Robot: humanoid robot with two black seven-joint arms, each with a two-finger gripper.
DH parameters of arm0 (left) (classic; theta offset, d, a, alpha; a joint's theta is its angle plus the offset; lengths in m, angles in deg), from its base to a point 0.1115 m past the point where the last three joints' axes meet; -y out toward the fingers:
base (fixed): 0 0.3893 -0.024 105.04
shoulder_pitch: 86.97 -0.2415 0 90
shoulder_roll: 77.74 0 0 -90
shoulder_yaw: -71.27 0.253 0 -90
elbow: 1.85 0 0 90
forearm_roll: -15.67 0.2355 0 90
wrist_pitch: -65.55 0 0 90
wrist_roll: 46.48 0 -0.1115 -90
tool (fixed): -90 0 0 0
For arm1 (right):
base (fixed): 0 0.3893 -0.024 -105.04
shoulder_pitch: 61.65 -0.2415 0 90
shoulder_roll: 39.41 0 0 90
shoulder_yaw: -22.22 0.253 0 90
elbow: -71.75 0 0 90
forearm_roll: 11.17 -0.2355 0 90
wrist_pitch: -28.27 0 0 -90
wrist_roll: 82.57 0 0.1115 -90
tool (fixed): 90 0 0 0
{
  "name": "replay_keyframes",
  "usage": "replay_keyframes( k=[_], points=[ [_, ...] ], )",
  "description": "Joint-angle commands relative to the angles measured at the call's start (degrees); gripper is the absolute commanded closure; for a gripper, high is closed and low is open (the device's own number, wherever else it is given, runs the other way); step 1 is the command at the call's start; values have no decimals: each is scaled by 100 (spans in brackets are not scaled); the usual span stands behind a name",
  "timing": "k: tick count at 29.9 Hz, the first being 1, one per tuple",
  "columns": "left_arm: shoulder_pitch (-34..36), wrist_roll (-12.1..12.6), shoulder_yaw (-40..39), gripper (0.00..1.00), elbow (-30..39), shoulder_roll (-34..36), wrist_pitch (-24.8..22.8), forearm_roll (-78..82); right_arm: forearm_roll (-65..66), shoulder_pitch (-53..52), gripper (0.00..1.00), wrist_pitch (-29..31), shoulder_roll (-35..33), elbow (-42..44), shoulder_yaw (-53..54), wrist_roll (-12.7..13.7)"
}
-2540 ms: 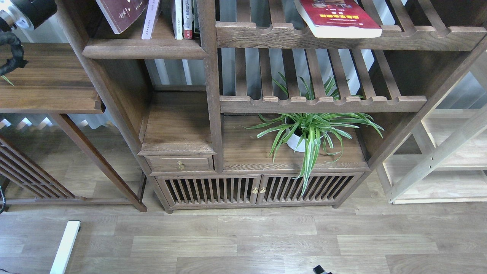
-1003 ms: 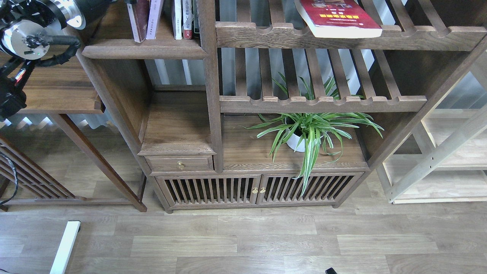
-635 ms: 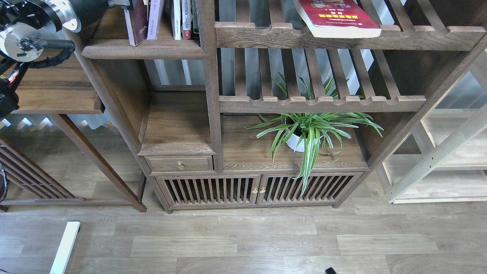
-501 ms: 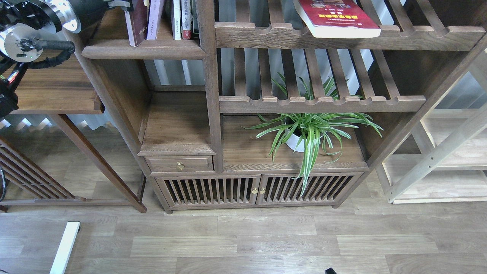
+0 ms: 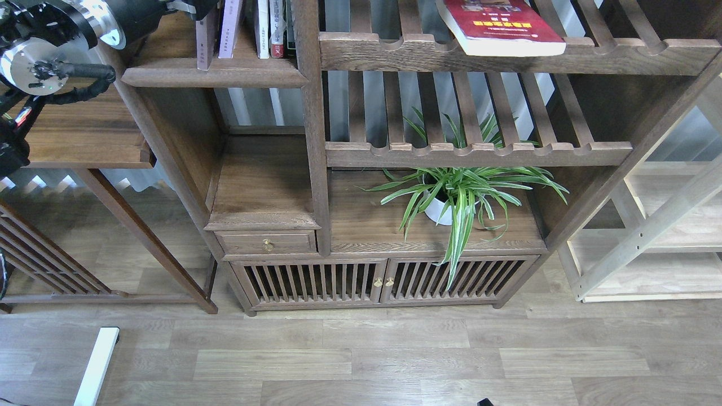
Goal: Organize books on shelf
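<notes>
Left gripper (image 5: 194, 7): your claw sits at the top edge, against the maroon book (image 5: 206, 39); finger spread, can't tell.
Maroon book: upright on the shelf (image 5: 214, 72), directly under your claw.
Lavender book (image 5: 230, 28): just right of it.
Red book (image 5: 499, 28): flat on the slatted rack (image 5: 507, 55), well apart.

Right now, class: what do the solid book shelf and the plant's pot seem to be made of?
Shelf: dark stained wood with a matt finish, going by the visible grain and rounded front edge. Pot: smooth, plain white, probably glazed ceramic, possibly plastic.
</notes>
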Motion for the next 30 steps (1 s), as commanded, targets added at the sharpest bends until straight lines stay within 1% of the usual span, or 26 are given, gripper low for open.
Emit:
replay_keyframes(
  k=[1,3,9,14,18,24,27,30],
  points=[
    [-5,-29,-70,39,190,56,-3,-18,9,-9,1,0,0,3,-3,4],
    [-40,-29,-140,35,365,179,-3,-27,9,-36,1,0,0,3,5,4],
    [-400,-47,-334,33,849,794,-21,-88,0,-18,1,0,-35,3,-170,-5],
    [-734,-47,-588,32,1314,1058,-21,-97,9,-290,1,0,140,21,-109,12],
    [-1050,-47,-948,30,1780,1243,-21,-97,1,-387,1,0,123,3,-126,13],
    [-1919,-20,-1783,28,2746,1542,-64,-97,9,-518,1,0,123,-5,-241,13],
    [-2306,-29,-2126,28,3125,1568,-205,-106,9,-747,1,0,79,-67,-188,74],
    [-2614,-20,-2416,28,3424,1560,-267,-106,9,-923,1,0,35,-268,-144,74]
  ],
)
